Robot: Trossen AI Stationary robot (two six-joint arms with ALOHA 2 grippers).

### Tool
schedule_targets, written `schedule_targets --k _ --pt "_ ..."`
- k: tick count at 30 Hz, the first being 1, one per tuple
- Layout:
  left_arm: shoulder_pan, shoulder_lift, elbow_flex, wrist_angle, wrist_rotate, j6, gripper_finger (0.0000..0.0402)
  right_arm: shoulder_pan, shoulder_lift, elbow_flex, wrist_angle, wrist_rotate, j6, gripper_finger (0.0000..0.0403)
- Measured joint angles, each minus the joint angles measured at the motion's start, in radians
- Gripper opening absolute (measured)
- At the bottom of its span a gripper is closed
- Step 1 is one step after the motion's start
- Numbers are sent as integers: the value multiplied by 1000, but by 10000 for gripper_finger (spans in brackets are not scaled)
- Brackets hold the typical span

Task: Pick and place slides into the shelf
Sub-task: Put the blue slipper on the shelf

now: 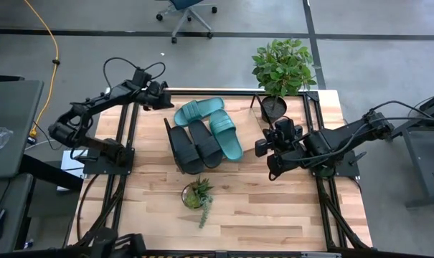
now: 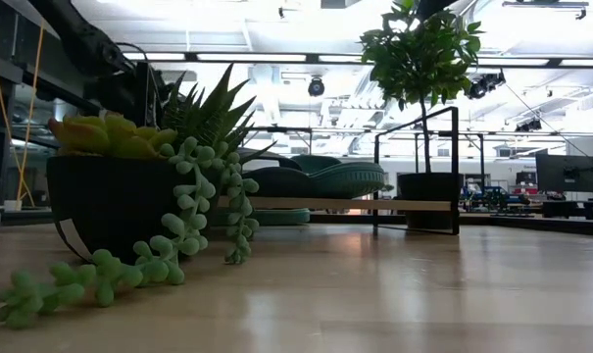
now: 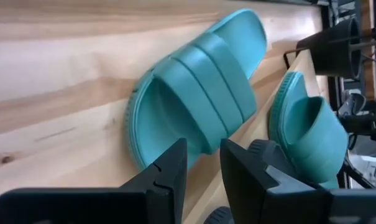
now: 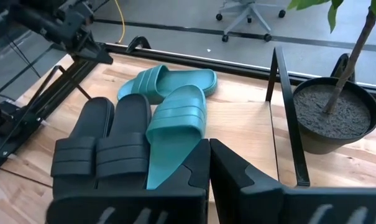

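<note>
High view is showing two matte black slides and one teal green slide lying on the slanted light-wood shelf; another teal slide is lying near the desk's far edge, by the narrowly parted, empty left gripper. Right gripper, closed empty, is hovering at the shelf's right end.

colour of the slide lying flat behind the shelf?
Teal green slide; clearest in the left wrist view.
</note>
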Motion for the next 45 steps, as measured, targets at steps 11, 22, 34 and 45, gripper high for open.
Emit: schedule_targets --k 11,22,34,45 --pt "-2 82 0 79 74 -4 90 0 0 0 8 4 0 1" --pt "-15 82 0 101 39 -51 219 -8 17 -1 -5 11 -8 1" --pt "-148 129 1 145 -47 -167 243 -9 19 -1 -6 -7 -8 1" --pt "-170 201 2 208 -74 -216 241 -9 19 -1 -8 -35 -15 1"
